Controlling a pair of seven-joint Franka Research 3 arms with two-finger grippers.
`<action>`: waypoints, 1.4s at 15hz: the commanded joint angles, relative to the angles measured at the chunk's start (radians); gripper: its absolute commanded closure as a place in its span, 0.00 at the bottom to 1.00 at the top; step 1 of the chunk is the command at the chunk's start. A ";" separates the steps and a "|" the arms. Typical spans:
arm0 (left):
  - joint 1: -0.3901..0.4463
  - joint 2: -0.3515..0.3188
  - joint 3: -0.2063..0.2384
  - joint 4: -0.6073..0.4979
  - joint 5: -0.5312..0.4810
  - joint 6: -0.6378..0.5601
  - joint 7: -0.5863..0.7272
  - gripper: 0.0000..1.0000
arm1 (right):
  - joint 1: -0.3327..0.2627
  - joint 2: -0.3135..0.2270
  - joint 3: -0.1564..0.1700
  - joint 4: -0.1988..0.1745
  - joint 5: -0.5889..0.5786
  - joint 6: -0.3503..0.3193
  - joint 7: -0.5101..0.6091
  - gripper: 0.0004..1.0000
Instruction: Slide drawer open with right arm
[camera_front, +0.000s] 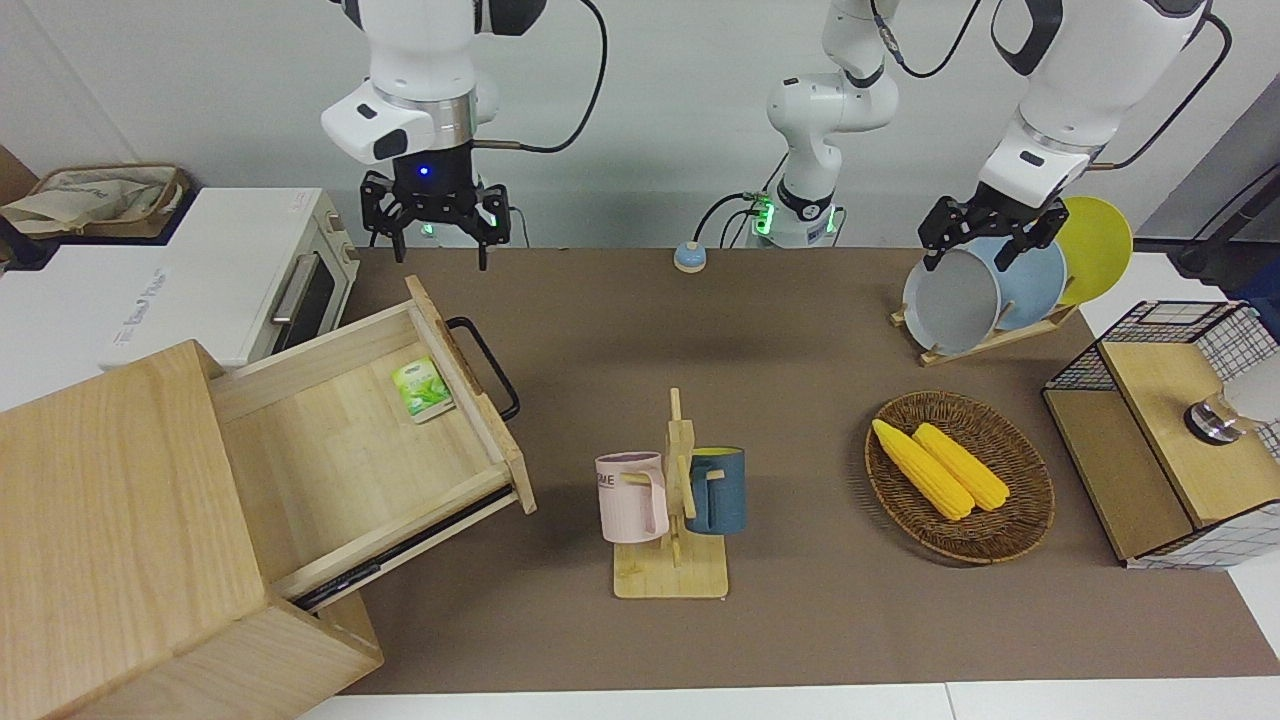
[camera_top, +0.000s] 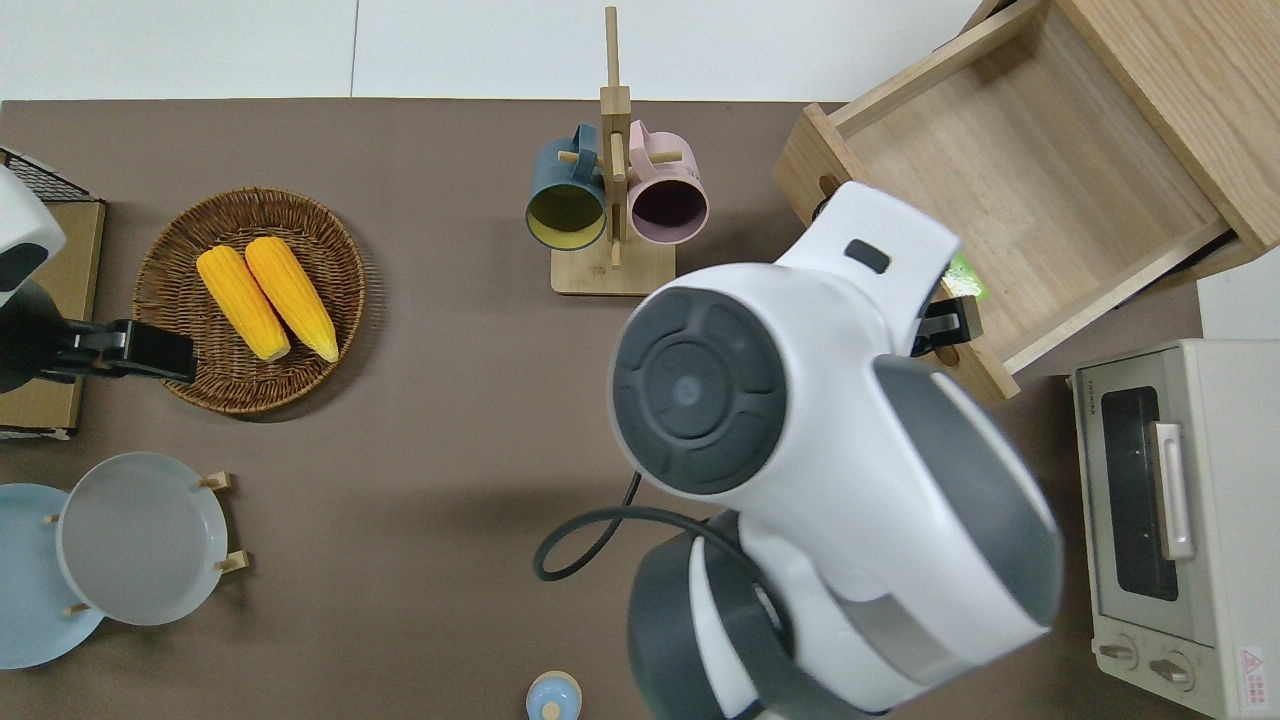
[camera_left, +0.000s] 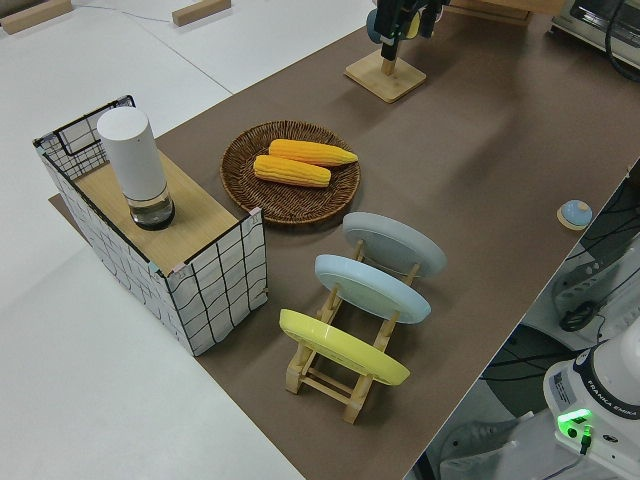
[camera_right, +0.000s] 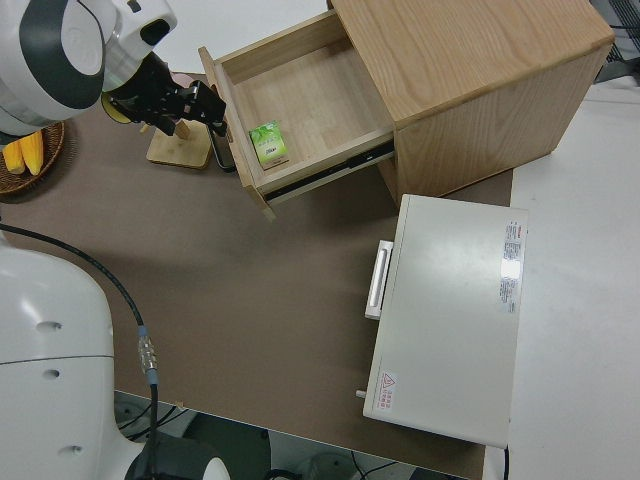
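**Drawer pulled out, right end effector up and holding nothing**

Front view: the drawer (camera_front: 370, 420) stands far out of the pale wooden cabinet (camera_front: 120, 530) at the right arm's end of the bench (camera_front: 800, 620). Its black loop handle (camera_front: 487, 365) is free of any contact. A small green packet (camera_front: 424, 388) lies inside, against the drawer's front panel. The right end effector (camera_front: 435, 235), blue light on its wrist, hangs in the air with its fingers spread, grasping nothing and touching nothing. The left arm is parked; its end effector (camera_front: 985, 235) shows spread fingers, with nothing in them.

Overhead view: the right arm's large joint covers most of its end effector; only a black part shows over the drawer's front panel (camera_top: 880, 270). The white toaster oven (camera_top: 1170, 520) sits nearer to the robots than the drawer.

Left side view: the right end effector shows only partly, at the top edge.

Right side view: the right end effector (camera_right: 185, 105) sits just beside the drawer's front panel, fingers released, and contact with the handle cannot be told here.
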 joint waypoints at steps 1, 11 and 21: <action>0.004 0.011 -0.006 0.026 0.017 -0.020 0.010 0.01 | -0.107 -0.015 0.013 -0.015 0.090 0.020 -0.122 0.02; 0.004 0.011 -0.006 0.024 0.017 -0.020 0.010 0.01 | -0.239 0.006 0.008 -0.027 0.201 0.020 -0.215 0.02; 0.004 0.011 -0.006 0.024 0.017 -0.020 0.010 0.01 | -0.215 0.040 0.009 -0.027 0.093 0.045 -0.189 0.02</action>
